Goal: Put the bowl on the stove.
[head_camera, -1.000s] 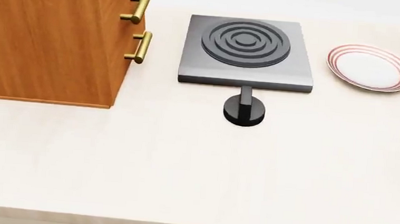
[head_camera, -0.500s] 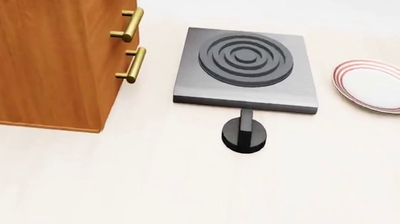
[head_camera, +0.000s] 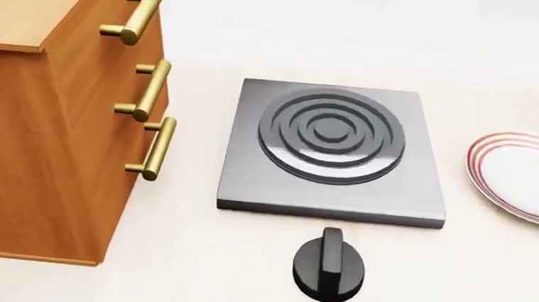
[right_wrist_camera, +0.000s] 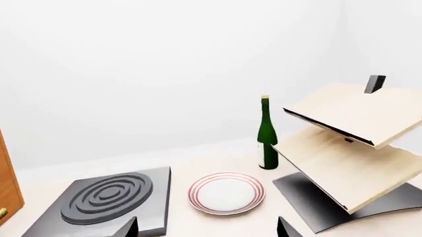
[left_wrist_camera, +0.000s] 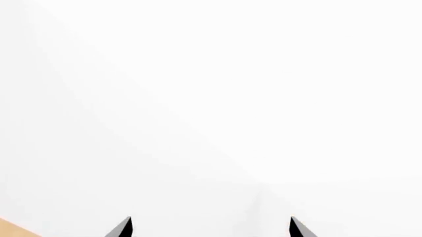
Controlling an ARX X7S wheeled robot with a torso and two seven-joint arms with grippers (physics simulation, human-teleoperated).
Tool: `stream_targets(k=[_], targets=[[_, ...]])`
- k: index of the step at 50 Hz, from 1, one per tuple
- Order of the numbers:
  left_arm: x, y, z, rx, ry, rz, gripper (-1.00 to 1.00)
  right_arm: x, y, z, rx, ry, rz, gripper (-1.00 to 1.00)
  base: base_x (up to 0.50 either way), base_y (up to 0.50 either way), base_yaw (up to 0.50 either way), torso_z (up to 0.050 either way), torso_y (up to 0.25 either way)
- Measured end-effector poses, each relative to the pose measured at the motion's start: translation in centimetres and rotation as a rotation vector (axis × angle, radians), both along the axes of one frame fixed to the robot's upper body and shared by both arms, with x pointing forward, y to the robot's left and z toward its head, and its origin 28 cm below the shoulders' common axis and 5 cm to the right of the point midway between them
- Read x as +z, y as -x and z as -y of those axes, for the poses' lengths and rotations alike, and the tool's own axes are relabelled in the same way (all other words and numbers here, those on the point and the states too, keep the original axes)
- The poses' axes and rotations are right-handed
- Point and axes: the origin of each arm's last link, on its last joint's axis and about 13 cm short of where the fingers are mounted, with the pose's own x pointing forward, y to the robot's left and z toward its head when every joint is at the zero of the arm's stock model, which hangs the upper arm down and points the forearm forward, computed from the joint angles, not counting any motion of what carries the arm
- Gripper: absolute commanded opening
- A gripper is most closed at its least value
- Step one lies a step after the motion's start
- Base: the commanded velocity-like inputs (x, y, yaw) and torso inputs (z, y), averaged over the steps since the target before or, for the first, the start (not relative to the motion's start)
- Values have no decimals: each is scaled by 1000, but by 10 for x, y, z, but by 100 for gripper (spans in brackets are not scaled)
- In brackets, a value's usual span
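Observation:
The stove [head_camera: 336,150], a dark grey square slab with a ringed round burner, lies in the middle of the counter in the head view and shows in the right wrist view [right_wrist_camera: 108,200]. The bowl is out of view in every frame. My right gripper [right_wrist_camera: 207,228] is open and empty, its two tips wide apart, facing the stove and plate from a distance. My left gripper [left_wrist_camera: 211,228] is open and empty, its tips wide apart, facing a blank white wall. Neither gripper shows in the head view.
A black round knob [head_camera: 330,265] stands in front of the stove. A wooden drawer cabinet [head_camera: 49,121] with brass handles stands left. A white plate with red rings [head_camera: 526,176] lies right of the stove. A green bottle [right_wrist_camera: 266,134] and a tilted wooden shelf rack [right_wrist_camera: 349,148] stand further right.
The head view has moved forward: stove, knob, cabinet and plate have slid lower and grown larger. The speckled edge at the far right a second ago has left the view.

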Motion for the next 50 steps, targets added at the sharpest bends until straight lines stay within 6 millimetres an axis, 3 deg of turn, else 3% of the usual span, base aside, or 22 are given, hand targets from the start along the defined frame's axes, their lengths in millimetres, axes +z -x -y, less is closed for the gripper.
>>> stream_targets(k=[23, 50], targets=[[-1, 1, 1, -15, -5, 3, 100, -1, 0, 0, 11, 3, -9, 100, 496, 0, 0, 0, 0], [-2, 1, 0, -25, -12, 7, 100, 16, 6, 19, 45, 26, -138, 100, 8, 0, 0, 0, 0]])
